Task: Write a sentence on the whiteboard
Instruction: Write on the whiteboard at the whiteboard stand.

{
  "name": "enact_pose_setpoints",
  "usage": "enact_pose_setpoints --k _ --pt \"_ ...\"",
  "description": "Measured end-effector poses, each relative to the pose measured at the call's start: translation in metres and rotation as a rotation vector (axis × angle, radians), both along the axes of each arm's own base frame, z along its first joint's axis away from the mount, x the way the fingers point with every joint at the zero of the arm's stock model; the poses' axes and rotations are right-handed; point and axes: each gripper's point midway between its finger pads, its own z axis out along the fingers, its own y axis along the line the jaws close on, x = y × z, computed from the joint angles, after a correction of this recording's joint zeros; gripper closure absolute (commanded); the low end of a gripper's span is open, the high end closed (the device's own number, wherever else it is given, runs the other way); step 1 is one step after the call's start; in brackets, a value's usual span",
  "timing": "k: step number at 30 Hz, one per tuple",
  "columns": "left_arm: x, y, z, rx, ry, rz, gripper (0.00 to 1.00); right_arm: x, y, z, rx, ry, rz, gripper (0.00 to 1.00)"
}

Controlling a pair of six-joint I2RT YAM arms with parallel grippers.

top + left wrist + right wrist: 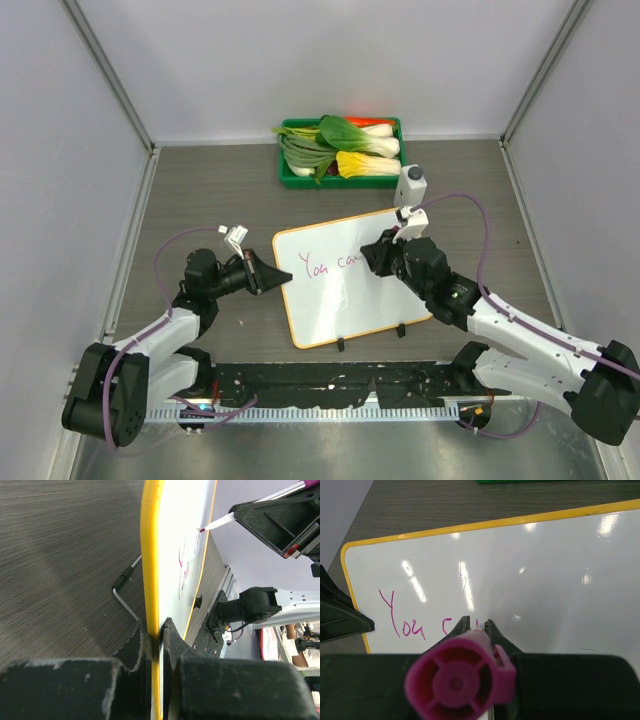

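Toward the near edge, at mid-worktop, the whiteboard (350, 300) is propped up at a tilt. The left gripper (285, 281) is clamped on its left rim, a finger on each face. The right gripper (378, 252), over the board's far half, is closed around a pink marker (460, 682), tip down at the surface beside the pink sentence (328, 266), reading "You ca". At the far edge sits a green tray (300, 183) of vegetables (345, 148)
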Motion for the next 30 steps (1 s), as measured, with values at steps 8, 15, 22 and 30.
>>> enact_pose_setpoints --k 8,15,22,30 --pt "0.0 0.0 0.0 0.0 0.0 0.0 1.0 -0.009 -0.001 -0.008 0.019 0.023 0.018 0.99" --pt "0.0 0.0 0.0 0.0 0.001 0.0 1.0 -0.009 -0.001 -0.009 0.023 0.023 0.014 0.99" --pt "0.0 0.0 0.0 0.0 0.0 -0.001 1.0 0.0 -0.003 -0.001 0.007 0.007 -0.019 0.99" --pt "0.0 0.0 0.0 0.0 -0.001 -0.001 1.0 0.009 -0.003 0.004 -0.011 -0.006 -0.045 0.99"
